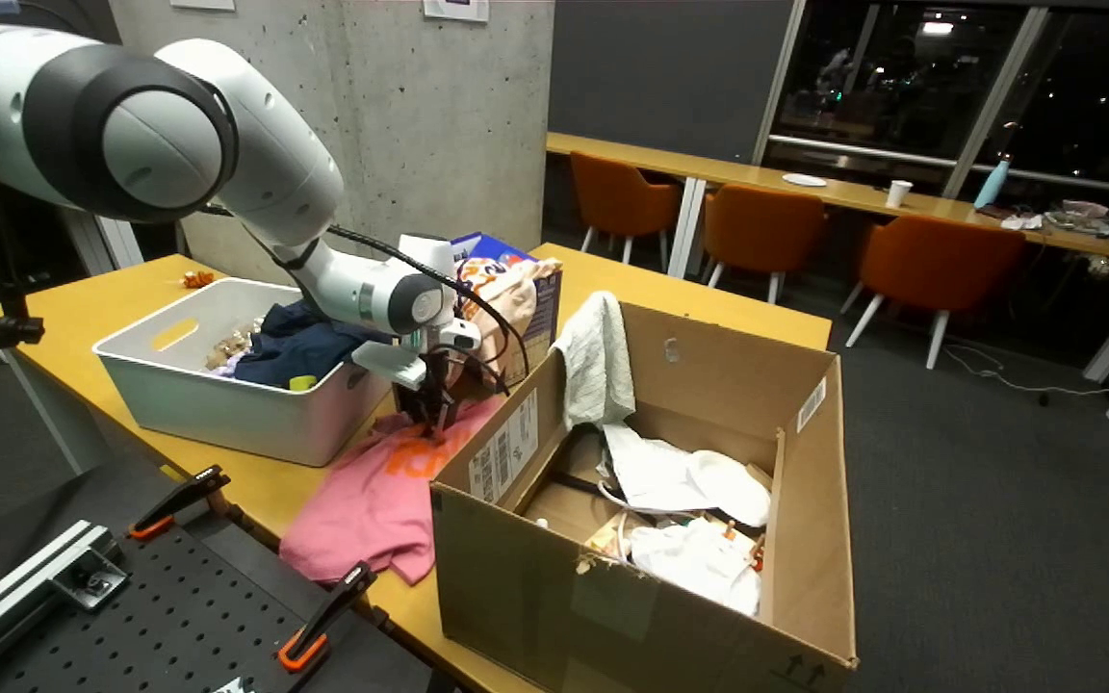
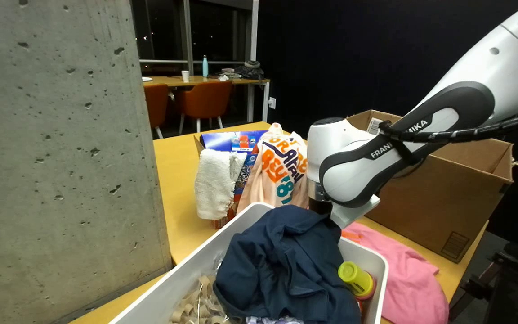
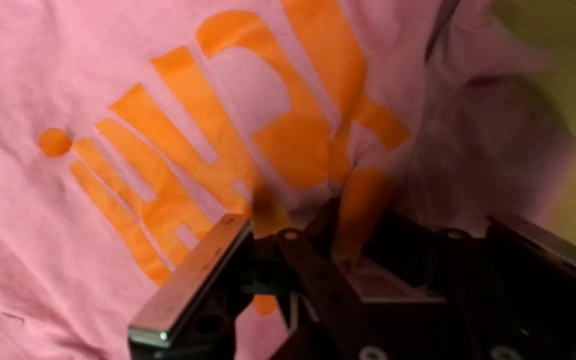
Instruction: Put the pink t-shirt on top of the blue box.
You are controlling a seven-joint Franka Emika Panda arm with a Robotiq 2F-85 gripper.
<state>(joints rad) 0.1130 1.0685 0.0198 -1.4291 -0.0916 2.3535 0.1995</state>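
The end effector (image 1: 435, 423) is seemingly clenching an orange-printed fold of the pink t-shirt (image 1: 367, 525), whose bulk is lying toward seven o'clock on the worktop (image 1: 709, 304) in an exterior view. Farther off, toward one o'clock, the blue box (image 1: 482, 246) is standing, so the coming carry is likely running opposite that bulk.

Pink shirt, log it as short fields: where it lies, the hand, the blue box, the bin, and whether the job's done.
item: pink shirt, orange lettering
place: on the table, between bin and carton
hand: down at the shirt; grip closing on a fold
blue box: peach cloth and white cloth hanging over it
bin: holds navy cloth, yellow tub
job: shirt not yet on the blue box
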